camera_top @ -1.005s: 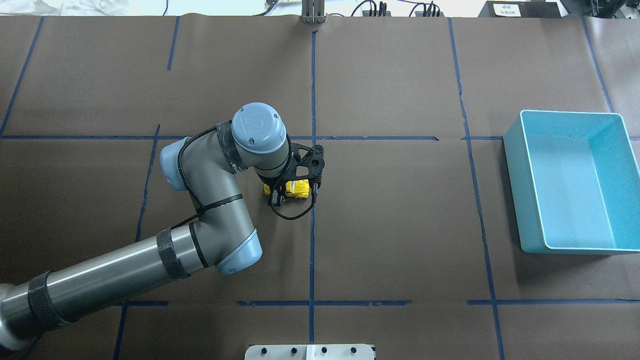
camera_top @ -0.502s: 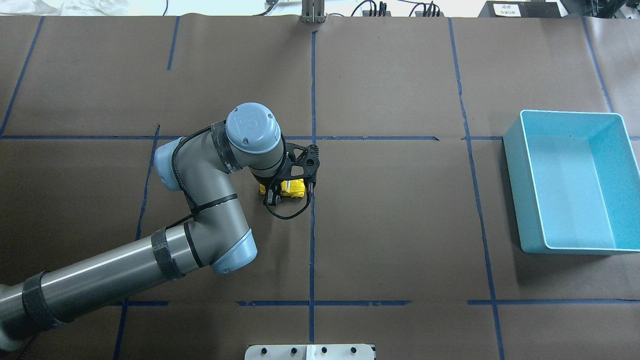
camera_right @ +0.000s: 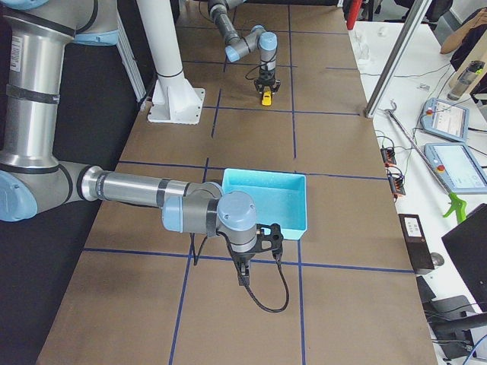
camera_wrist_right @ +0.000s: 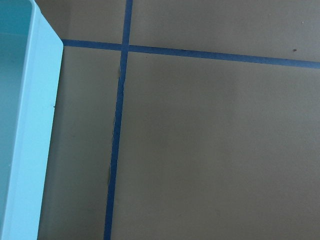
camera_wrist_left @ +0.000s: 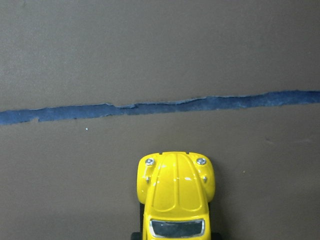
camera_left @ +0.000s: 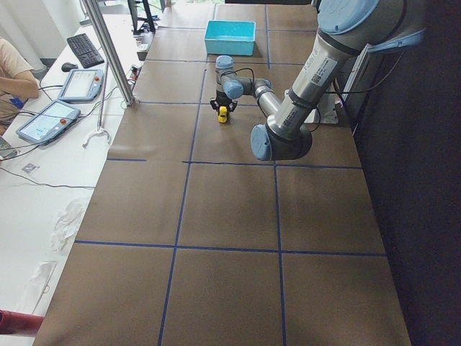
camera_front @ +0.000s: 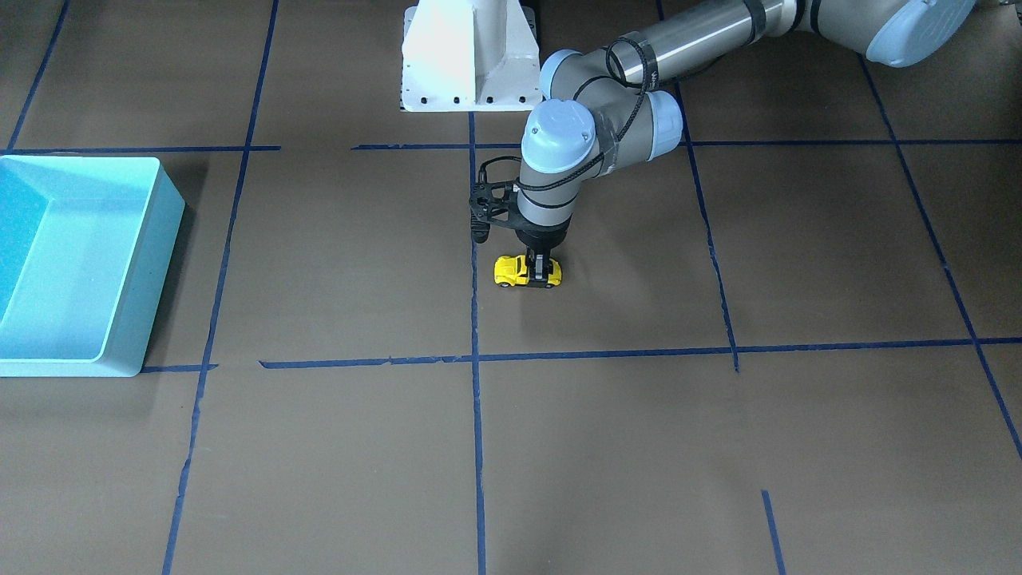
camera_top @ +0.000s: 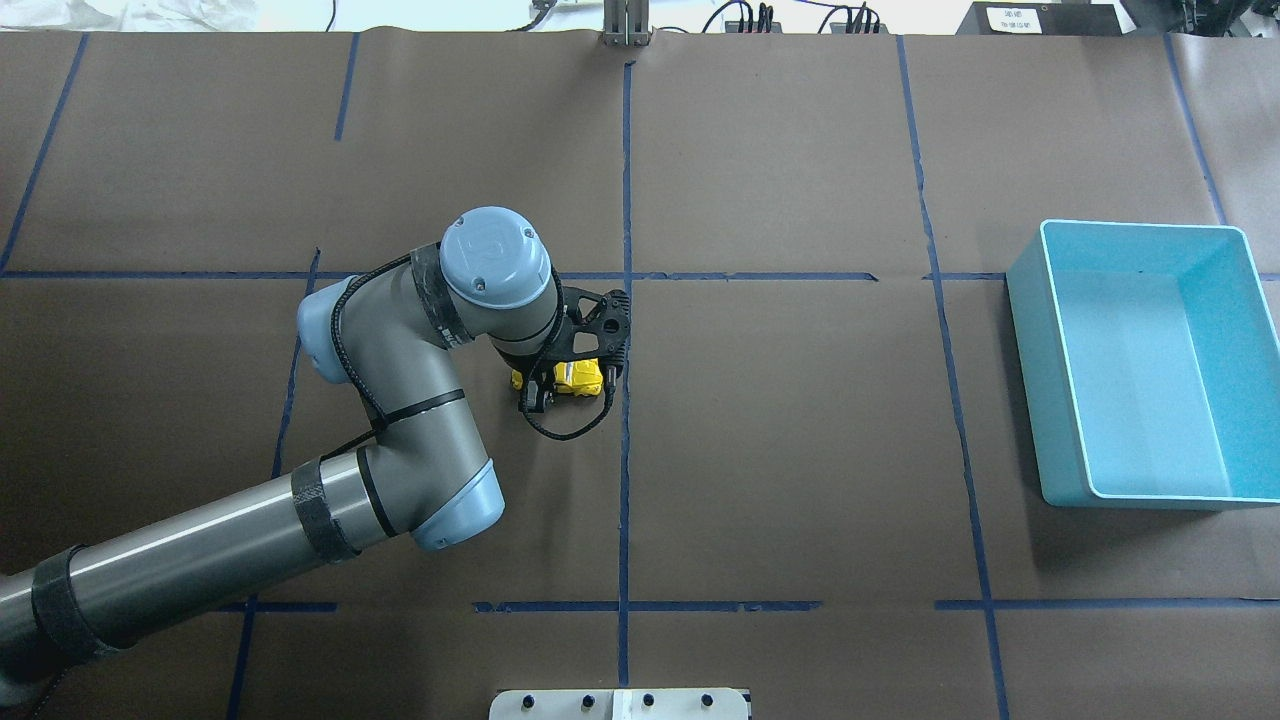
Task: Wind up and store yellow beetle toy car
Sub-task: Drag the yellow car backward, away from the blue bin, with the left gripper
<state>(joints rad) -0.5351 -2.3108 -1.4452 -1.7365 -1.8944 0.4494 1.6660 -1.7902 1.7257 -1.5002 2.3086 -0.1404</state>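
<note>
The yellow beetle toy car (camera_front: 515, 271) stands on its wheels on the brown paper near the table's middle, just beside the centre tape line. My left gripper (camera_front: 544, 270) comes straight down on its rear half and is shut on it. From overhead the wrist covers part of the car (camera_top: 580, 376) and the left gripper (camera_top: 556, 383). The left wrist view shows only the car's bonnet and windscreen (camera_wrist_left: 175, 192), no fingers. My right gripper (camera_right: 242, 275) hangs over bare paper near the light blue bin (camera_right: 266, 199); I cannot tell if it is open or shut.
The light blue bin (camera_top: 1140, 226) sits at the table's right side, with nothing in it, far from the car. Its wall (camera_wrist_right: 35, 130) fills the right wrist view's left edge. The white robot base (camera_front: 469, 56) stands behind the car. Blue tape lines cross the paper.
My left arm has slid a short way to the left in the overhead view, and the yellow car has moved along the table with it, still gripped.
</note>
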